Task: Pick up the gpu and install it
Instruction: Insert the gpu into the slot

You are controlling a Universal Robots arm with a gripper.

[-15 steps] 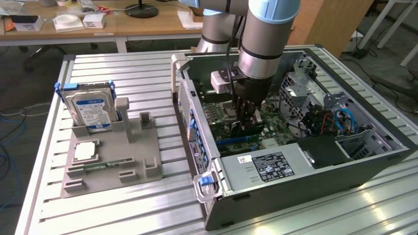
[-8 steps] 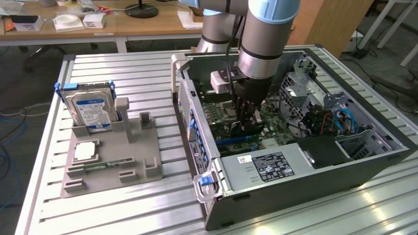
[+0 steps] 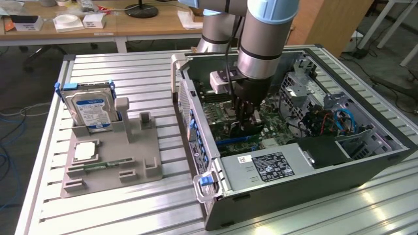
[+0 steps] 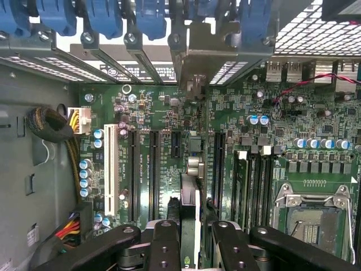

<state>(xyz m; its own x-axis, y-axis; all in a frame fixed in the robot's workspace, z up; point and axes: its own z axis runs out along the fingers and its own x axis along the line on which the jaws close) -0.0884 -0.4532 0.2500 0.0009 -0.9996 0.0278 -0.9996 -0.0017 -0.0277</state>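
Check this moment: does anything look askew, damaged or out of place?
Nothing stands out. The gripper holds the gpu edge-on, in line with the long slots of the motherboard inside the open case. On the table beside it, the hard drive stands upright in its grey holder.

Wooden desks [image 3: 151, 28] behind ribbed metal table [image 3: 130, 68]

I get the exterior view from high up and off one corner, looking down at a slant over the slatted worktop [image 3: 130, 210] and into the open computer case [image 3: 313, 181], far enough back to hold both. My wrist view sits close inside the case, facing the motherboard [image 4: 163, 118] square-on (past the claw [image 4: 189, 206] and the gpu [image 4: 190, 189] it grips). Both views share that board.
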